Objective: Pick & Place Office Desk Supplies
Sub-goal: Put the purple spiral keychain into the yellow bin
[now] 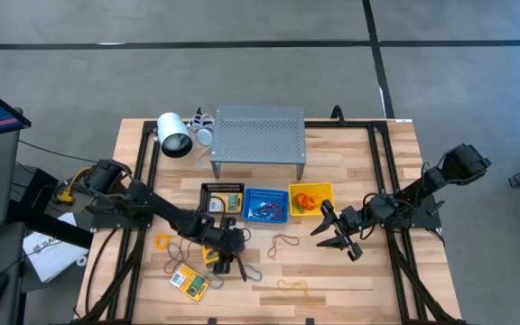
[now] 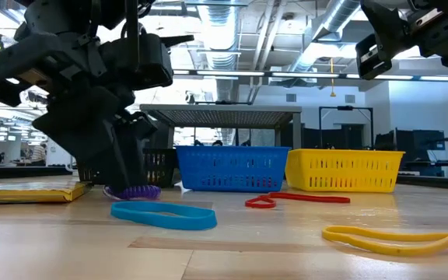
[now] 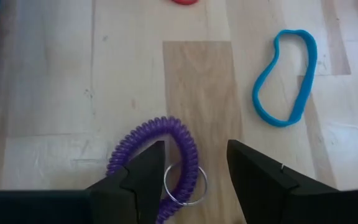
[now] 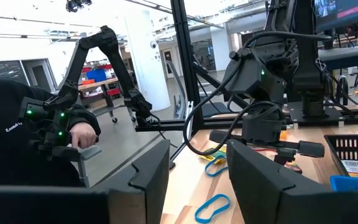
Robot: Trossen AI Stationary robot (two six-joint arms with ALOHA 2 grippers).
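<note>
A purple coil band (image 3: 179, 134) with a metal ring (image 3: 185, 185) lies on the wooden table (image 1: 377, 289) in front of the baskets. My left gripper (image 3: 194, 150) is open and slants down over it, its fingers set on either side of the coil's near part; the low view shows it at table level (image 2: 131, 183). A blue band loop (image 3: 257, 99) lies flat just in front of the coil. My right gripper (image 1: 339, 236) hangs open and holds nothing above the table's right half, pointing level toward the left arm. My left gripper comes at the purple coil from above, slanting down. One fingertip (image 3: 148, 165) overlaps the coil's curve (image 3: 123, 158) in the wrist view; whether it touches the coil I cannot tell. The coil lies flat on the table.
Black (image 1: 222, 200), blue (image 1: 265, 206) and yellow (image 1: 311, 199) baskets stand in a row behind the coil, with a grey perforated shelf (image 1: 258, 135) and a white lamp-like cylinder (image 1: 175, 135) farther back. Loose on the wood lie a red band (image 2: 294, 199), a yellow band (image 2: 395, 237) and a yellow pack (image 1: 189, 283). A person (image 4: 17, 143) sits beyond the left edge.
</note>
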